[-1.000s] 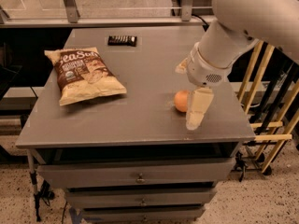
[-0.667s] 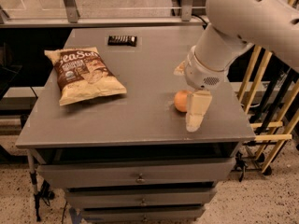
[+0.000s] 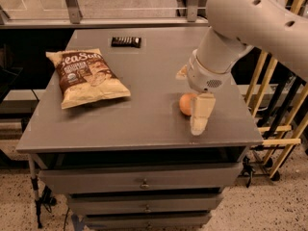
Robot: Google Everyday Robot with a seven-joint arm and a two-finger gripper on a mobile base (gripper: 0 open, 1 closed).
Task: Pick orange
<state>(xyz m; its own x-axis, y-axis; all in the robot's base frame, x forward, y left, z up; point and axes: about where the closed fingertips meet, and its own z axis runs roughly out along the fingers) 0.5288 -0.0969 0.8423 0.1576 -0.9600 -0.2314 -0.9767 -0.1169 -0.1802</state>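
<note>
Looks like the reach-in step: gripper (image 3: 199, 115) is down at the table (image 3: 144, 121) right beside the orange (image 3: 185, 104), the jaws are wide open, and next it needs a clean straddle, squeeze and lift.

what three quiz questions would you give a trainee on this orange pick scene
1. Multiple choice: what lies near the far edge of the table? A) a dark flat packet B) a mug C) a sponge
2. True or false: the orange rests on top of the chip bag.
3. Fill in: the gripper is down at the ___, with its fingers apart on either side of it.
Key: 1 A. 2 false, the orange sits on the bare table, apart from the chip bag. 3 orange.
</note>
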